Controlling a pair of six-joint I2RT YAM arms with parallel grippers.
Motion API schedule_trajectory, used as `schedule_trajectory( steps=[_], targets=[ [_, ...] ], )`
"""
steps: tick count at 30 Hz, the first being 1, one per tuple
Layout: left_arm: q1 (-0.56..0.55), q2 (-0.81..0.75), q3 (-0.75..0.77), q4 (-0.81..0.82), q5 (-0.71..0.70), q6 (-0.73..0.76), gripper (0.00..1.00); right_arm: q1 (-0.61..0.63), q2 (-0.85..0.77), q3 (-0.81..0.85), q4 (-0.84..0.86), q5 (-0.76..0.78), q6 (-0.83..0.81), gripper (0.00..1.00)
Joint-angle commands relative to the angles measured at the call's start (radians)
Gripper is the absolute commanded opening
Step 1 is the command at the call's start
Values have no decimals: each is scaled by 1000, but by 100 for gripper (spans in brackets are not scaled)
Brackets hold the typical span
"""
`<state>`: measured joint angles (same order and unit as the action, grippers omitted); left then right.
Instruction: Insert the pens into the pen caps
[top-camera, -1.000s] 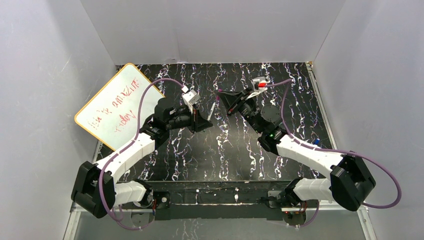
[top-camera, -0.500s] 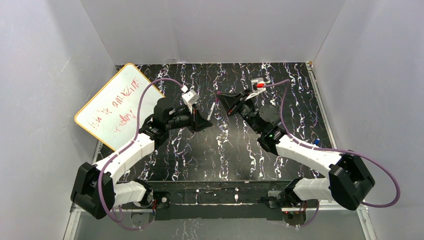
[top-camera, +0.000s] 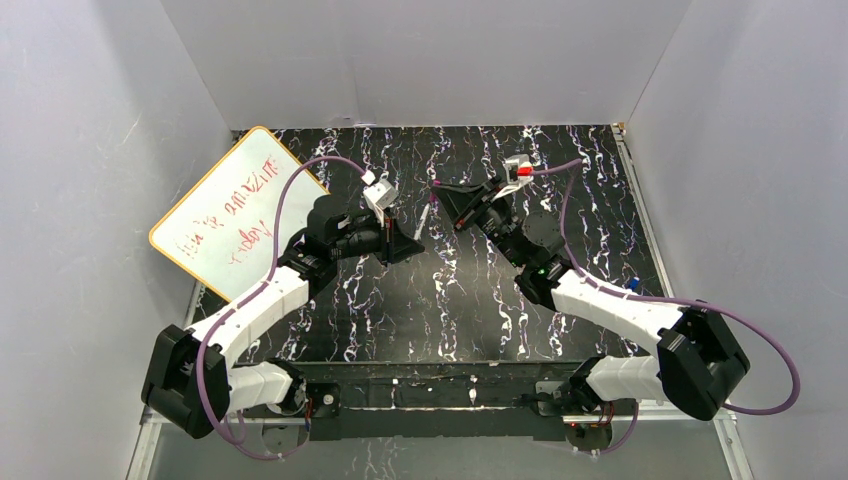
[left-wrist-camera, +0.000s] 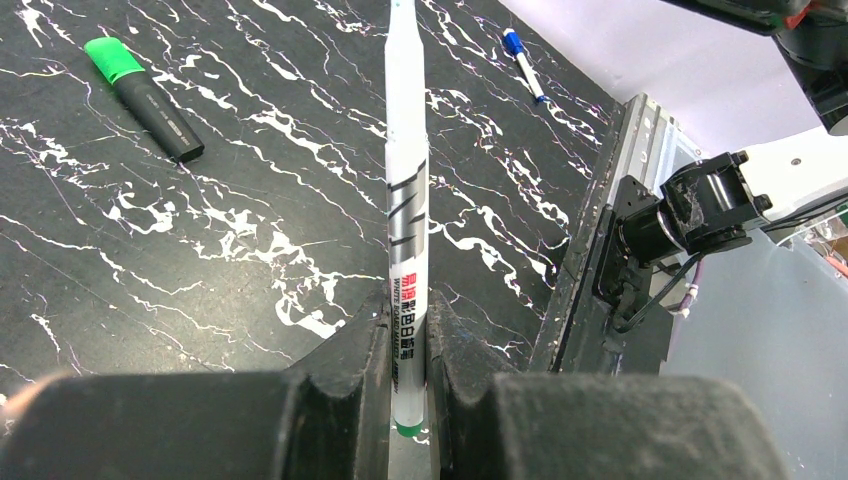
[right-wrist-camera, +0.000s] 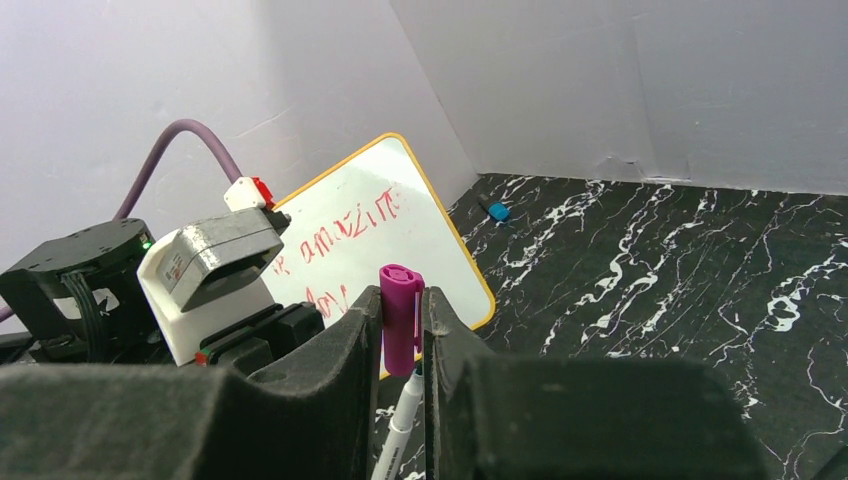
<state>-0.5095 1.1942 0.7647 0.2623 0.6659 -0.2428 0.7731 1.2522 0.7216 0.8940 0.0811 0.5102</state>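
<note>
Change: over the last second the right fingers (right-wrist-camera: 366, 318) have slid a touch toward the left of the top view. That brings the stubby magenta plastic cap (right-wrist-camera: 400, 322) closer over the pen, while the left arm has barely stirred.
Left fingers (left-wrist-camera: 374, 326): clenched low on the barrel of the slim white-grey pen (left-wrist-camera: 406, 180). The pen stands up between them, its tip toward the top of the left wrist frame.
Right fingers: clamped on the magenta cap, which pokes up just above them at the centre of the right wrist frame.
Meeting point: in the right wrist view the pen's tip sits right at the cap's lower end. Whether it has gone in I cannot tell.
Meaning: pen and cap look nearly lined up, so the step in hand is probably the push together. A slight tilt could send the tip skidding off the cap's rim.
Other pen: a thick black marker with a green end (left-wrist-camera: 150, 85) lies flat at the upper left of the left wrist frame, well apart from both arms.
Worktop: a black worktop with white marble veining (top-camera: 450, 310).
Room: plain pale walls (top-camera: 420, 60) close in three sides. A yellow-rimmed whiteboard with red scribbles (top-camera: 235, 205) sits at the left of the top view, against the wall.
</note>
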Motion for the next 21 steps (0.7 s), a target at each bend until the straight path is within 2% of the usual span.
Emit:
schedule_trajectory(
  steps=[1,21],
  targets=[
    [6,-37,5,-2,9,19,0,3,11,7,63,-25,13,20],
    [10,-50,8,-15,3,33,0,4,55,-2,60,-44,57,20]
  ],
)
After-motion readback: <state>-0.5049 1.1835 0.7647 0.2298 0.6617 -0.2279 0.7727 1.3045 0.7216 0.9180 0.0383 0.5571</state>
